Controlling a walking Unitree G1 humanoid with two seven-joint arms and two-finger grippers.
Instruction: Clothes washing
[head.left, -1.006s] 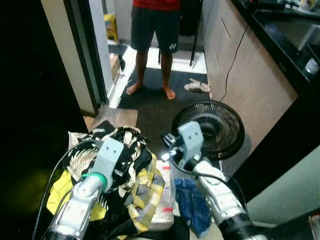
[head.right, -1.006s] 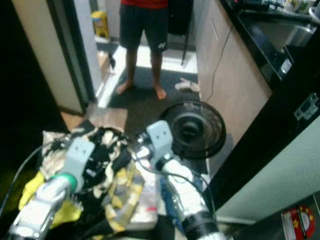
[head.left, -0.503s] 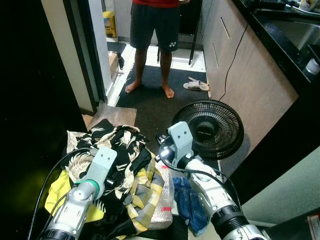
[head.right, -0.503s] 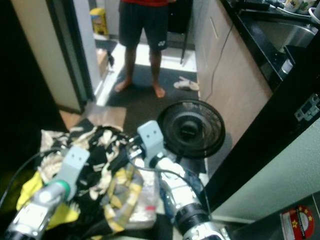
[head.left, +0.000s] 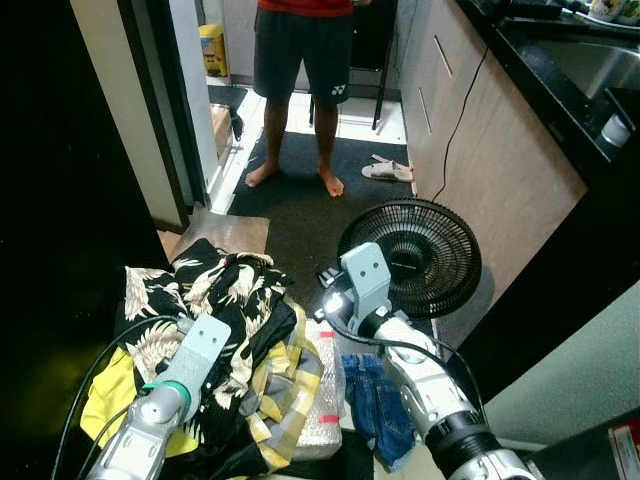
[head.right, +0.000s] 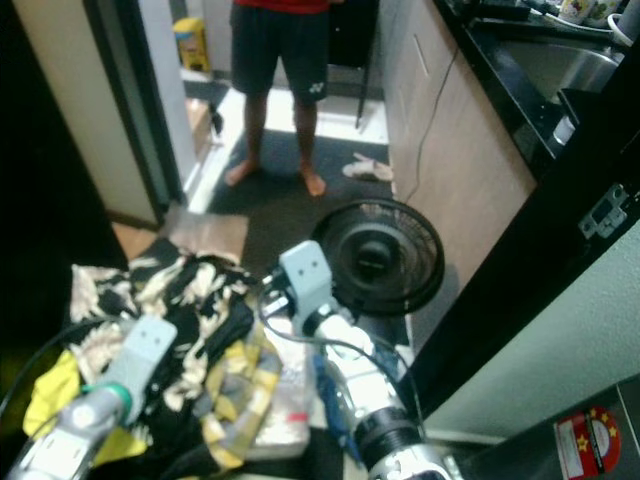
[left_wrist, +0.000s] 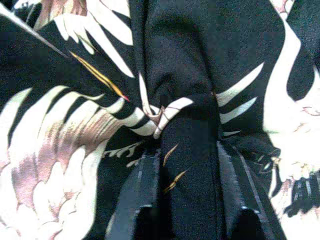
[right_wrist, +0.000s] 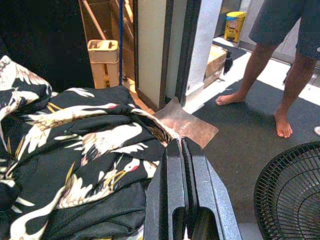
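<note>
Your left tool (left_wrist: 187, 200) has sunk lower over the last second: its wrist block sat high on the laundry heap a moment ago and now lies down toward the near edge of the pile, with the black crane-print shirt (head.left: 215, 290) spread above it. From the left wrist view you can see a fold of that shirt bunched between the two black fingers (left_wrist: 142, 200), so the left tool is clamped on the cloth; that reads as a grasp made, and the lift out of the heap looks like the step ahead of you. The shirt lies on top of the pile on the floor, over a yellow checked garment (head.left: 290, 385) and a bright yellow one (head.left: 110, 390), with a blue denim piece (head.left: 375, 400) just beside the heap on the right. Your right tool (right_wrist: 182, 190) has drifted a little toward the floor fan (head.left: 410, 255) and hovers beside the pile with its fingers pressed together on nothing. A person (head.left: 300, 60) stands barefoot on the dark mat beyond the fan, well apart from the clothes. If you raise the left arm, expect neighbouring garments to drag along with the shirt.
</note>
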